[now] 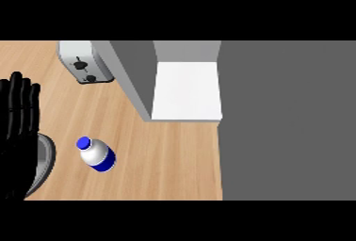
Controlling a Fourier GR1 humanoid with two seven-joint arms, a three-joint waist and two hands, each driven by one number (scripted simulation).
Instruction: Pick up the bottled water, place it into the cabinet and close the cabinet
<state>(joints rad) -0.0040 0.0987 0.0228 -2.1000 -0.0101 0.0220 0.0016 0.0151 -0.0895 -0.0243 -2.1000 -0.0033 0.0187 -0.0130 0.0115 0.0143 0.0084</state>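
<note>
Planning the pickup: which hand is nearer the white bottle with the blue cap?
Left. The left hand rests open just left of the white, blue-capped bottle; the right hand shows nowhere.

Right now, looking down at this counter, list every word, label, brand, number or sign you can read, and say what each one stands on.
None: no text can be read anywhere in this view.
The bottled water bears only a plain blue band, with no lettering.
The toaster shows two dark knobs, with no legible marks.
The cabinet is plain grey and white.
</note>
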